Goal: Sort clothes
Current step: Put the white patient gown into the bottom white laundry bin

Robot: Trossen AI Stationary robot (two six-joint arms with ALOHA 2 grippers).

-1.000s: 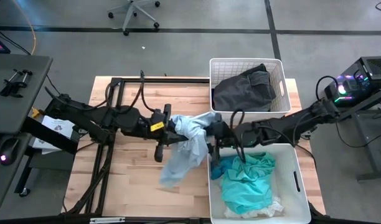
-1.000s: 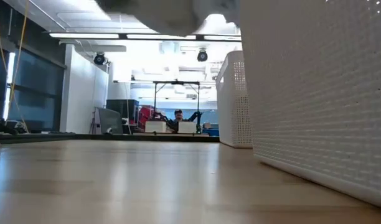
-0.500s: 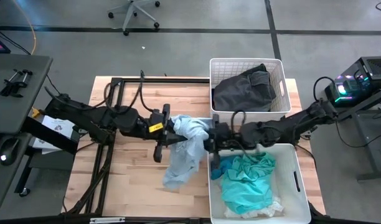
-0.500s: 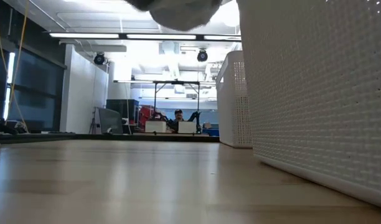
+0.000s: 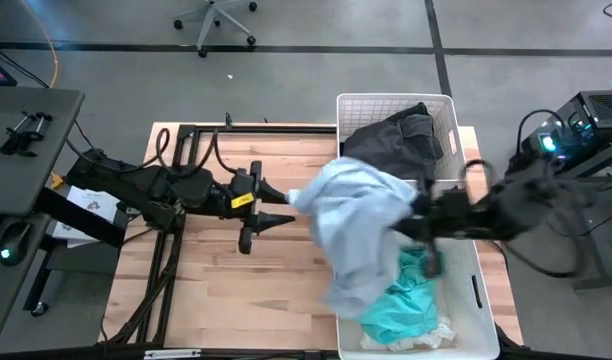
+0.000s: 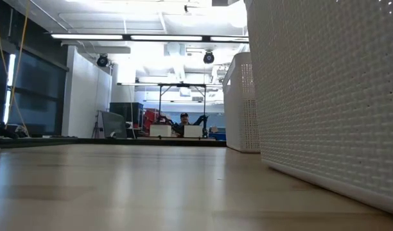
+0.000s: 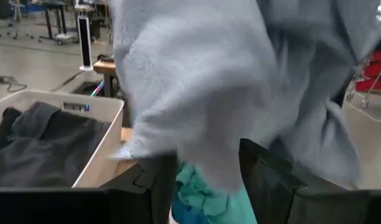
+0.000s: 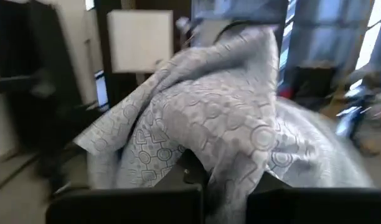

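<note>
A pale blue patterned garment hangs in the air over the left wall of the near white bin. My right gripper is shut on it above that bin. The cloth fills the right wrist view and covers the fingers. My left gripper stands open over the table's middle, just left of the garment. In its wrist view its two fingers are bare, with the cloth beyond them. The near bin holds a teal garment and a white one. The far bin holds dark clothes. My right gripper holds the pale blue garment by a bunched part near its right side. The fingers come level from the table's right. Cloth draped over them hides the place of contact. The garment hangs slack below and to the left, clear of the table.
The two bins stand side by side along the table's right part, their walls filling the right of the low view. Bare wood lies left of them. A black frame stands at the table's far left. A person sits far off in the room.
My right gripper has taken hold of the pale blue garment and gone quickly up and toward the table's right edge. The garment has been pulled away from my left gripper, which has let go of it. The cloth has spread out and risen out of the low view.
</note>
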